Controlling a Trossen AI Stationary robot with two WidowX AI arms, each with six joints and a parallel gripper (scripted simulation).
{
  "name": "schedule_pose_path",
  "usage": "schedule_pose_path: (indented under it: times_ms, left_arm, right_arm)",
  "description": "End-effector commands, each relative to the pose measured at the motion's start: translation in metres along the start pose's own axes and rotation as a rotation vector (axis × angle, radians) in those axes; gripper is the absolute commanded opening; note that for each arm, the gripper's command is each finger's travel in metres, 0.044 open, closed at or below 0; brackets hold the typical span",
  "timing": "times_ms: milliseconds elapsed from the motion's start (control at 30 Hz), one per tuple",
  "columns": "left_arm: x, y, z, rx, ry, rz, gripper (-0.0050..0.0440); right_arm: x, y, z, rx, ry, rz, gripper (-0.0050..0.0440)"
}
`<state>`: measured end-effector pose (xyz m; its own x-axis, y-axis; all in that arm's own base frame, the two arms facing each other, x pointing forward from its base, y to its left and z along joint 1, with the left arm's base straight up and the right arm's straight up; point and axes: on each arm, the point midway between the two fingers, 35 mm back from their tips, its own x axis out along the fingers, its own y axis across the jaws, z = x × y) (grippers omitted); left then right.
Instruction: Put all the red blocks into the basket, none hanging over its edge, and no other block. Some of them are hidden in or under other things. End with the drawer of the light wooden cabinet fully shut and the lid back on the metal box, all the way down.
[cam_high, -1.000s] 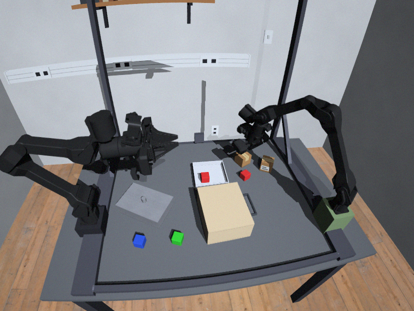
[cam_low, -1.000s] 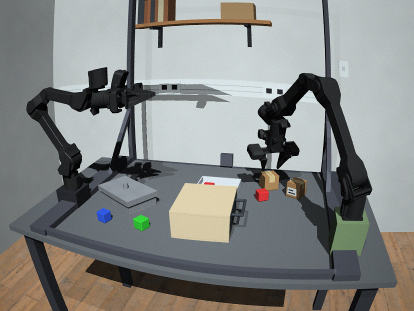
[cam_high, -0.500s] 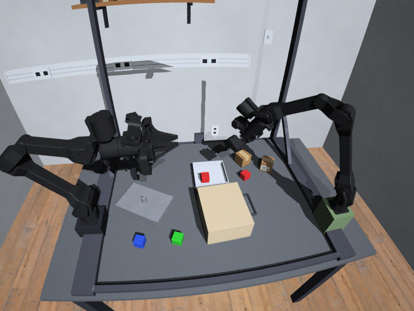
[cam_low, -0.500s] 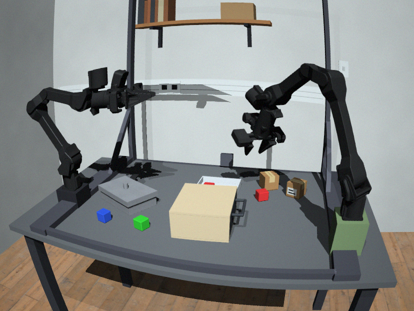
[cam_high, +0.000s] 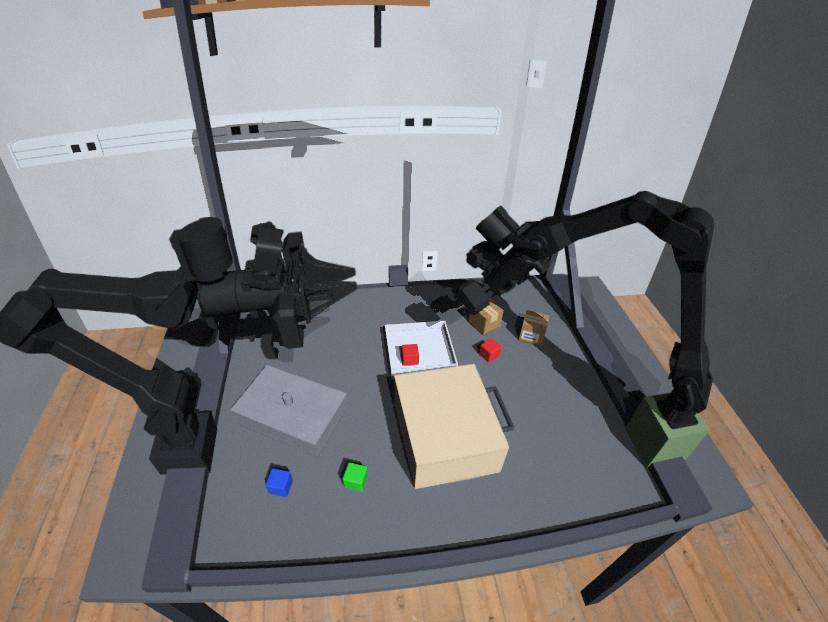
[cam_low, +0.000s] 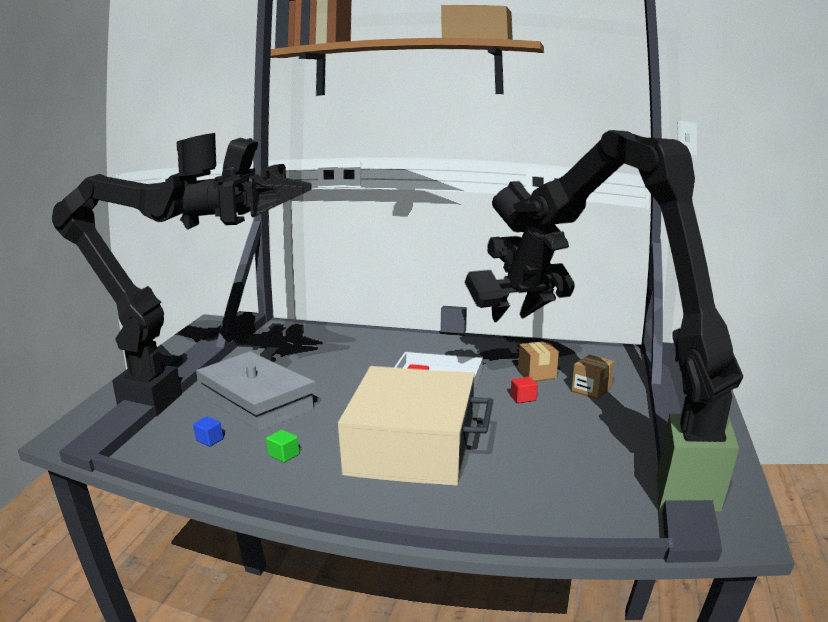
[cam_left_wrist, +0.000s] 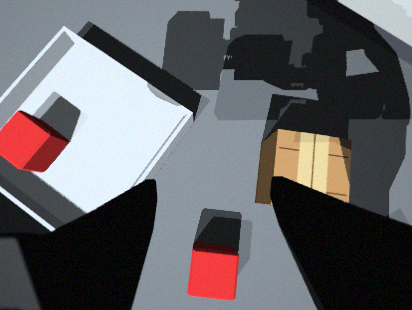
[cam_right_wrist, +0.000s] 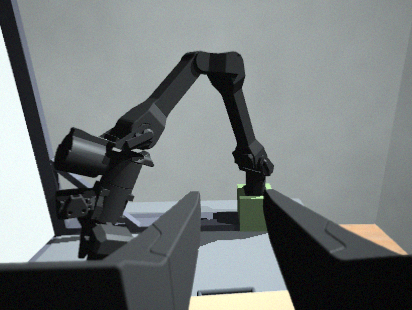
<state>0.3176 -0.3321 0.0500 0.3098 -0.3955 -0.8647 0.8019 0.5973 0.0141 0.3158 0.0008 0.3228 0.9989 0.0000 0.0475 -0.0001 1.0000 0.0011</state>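
One red block (cam_high: 409, 354) (cam_left_wrist: 33, 142) lies inside the white basket (cam_high: 449, 342) (cam_left_wrist: 135, 135). Another red block (cam_high: 490, 350) (cam_low: 523, 389) (cam_left_wrist: 213, 274) lies on the table beside it. My left gripper (cam_low: 511, 317) (cam_left_wrist: 214, 187) is open and empty, above the table near the cardboard boxes. My right gripper (cam_high: 354, 279) (cam_low: 309, 186) (cam_right_wrist: 231, 199) is partly open and empty, high at the left. The light wooden cabinet (cam_high: 448, 415) (cam_low: 418, 388) looks shut; its drawer front is mostly hidden. The metal box's lid (cam_high: 304, 408) (cam_low: 274, 384) lies over the box, with a dark gap under its edge.
A taped cardboard box (cam_high: 485, 318) (cam_low: 538, 361) (cam_left_wrist: 312, 170) stands behind the loose red block, a labelled one (cam_high: 533, 328) (cam_low: 592, 376) to its right. A blue block (cam_high: 279, 482) (cam_low: 208, 431) and a green block (cam_high: 354, 476) (cam_low: 282, 445) lie in front of the metal box.
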Motion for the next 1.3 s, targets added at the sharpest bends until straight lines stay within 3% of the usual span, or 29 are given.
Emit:
schedule_pose_path:
  times_ms: [0, 433, 767, 1167, 1267]
  left_arm:
    - [-0.006, 0.010, -0.004, 0.006, -0.079, -0.008, 0.0250]
    - [0.008, 0.013, -0.050, 0.055, -0.194, -0.053, 0.0250]
    - [0.008, 0.011, -0.102, 0.098, -0.282, -0.081, 0.0250]
    - [0.004, 0.009, -0.111, 0.119, -0.321, -0.083, 0.0250]
    - [0.012, 0.006, -0.124, 0.107, -0.275, -0.096, 0.0250]
  right_arm:
    - [-0.004, -0.001, 0.018, 0.000, -0.049, 0.002, 0.0137]
    - [-0.004, 0.000, 0.018, 0.000, -0.049, 0.002, 0.0137]
    - [-0.004, 0.000, 0.018, 0.000, -0.049, 0.002, 0.0137]
    - [-0.004, 0.000, 0.018, 0.000, -0.049, 0.002, 0.0137]
    - [-0.004, 0.000, 0.018, 0.000, -0.049, 0.002, 0.0137]
